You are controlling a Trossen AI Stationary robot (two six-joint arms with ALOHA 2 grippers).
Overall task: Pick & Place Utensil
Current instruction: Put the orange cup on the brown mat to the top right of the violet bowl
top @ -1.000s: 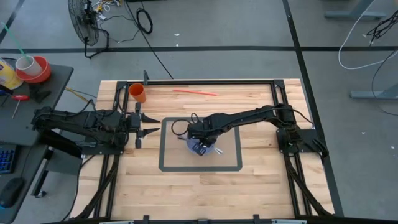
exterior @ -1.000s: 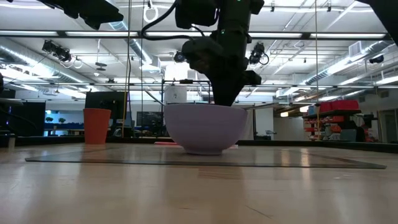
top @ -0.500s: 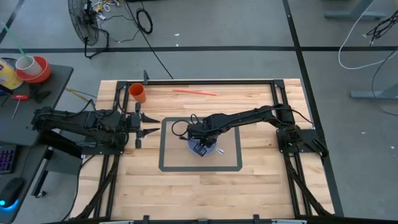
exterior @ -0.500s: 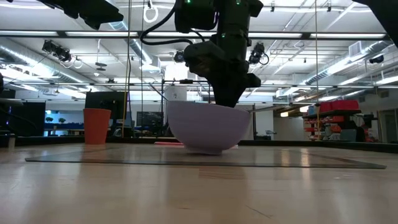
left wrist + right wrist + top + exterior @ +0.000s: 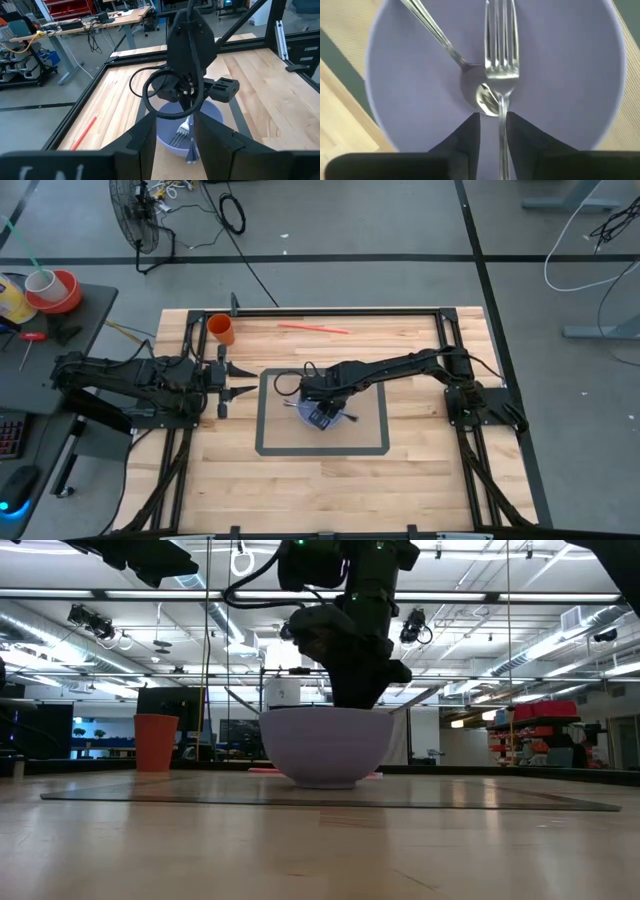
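A lavender bowl (image 5: 341, 423) stands on its base on a grey-bordered mat (image 5: 270, 448) at the table's middle. A spoon (image 5: 445, 40) lies inside it, its scoop at the bottom and its handle against the wall. My right gripper (image 5: 322, 416) hangs over the bowl, pointing down into it, part open around a silver fork (image 5: 501, 50) whose tines reach over the spoon's scoop. My left gripper (image 5: 240, 380) waits open, left of the mat, pointing at the bowl (image 5: 212, 114). My right gripper is letting go of the fork, its handle (image 5: 502, 131), just behind the neck, loose between the two fingers (image 5: 522, 137). The fingers come from above, pointing down, and lie along the fork. The tines (image 5: 500, 35) point down inside the bowl, above the spoon's scoop (image 5: 482, 97).
An orange cup (image 5: 221, 330) stands near the table's far left corner, also seen in the low view (image 5: 156, 742). A red straw (image 5: 313, 329) lies near the far edge. A dark frame rail (image 5: 340, 309) runs around the table. Bare wood lies near and right of the mat.
The bowl tipped for a moment, its rim dipping on one side in the low view, and has settled level again, a little to the left there. My right gripper stayed in the bowl with the fork, shifting slightly toward the table's left.
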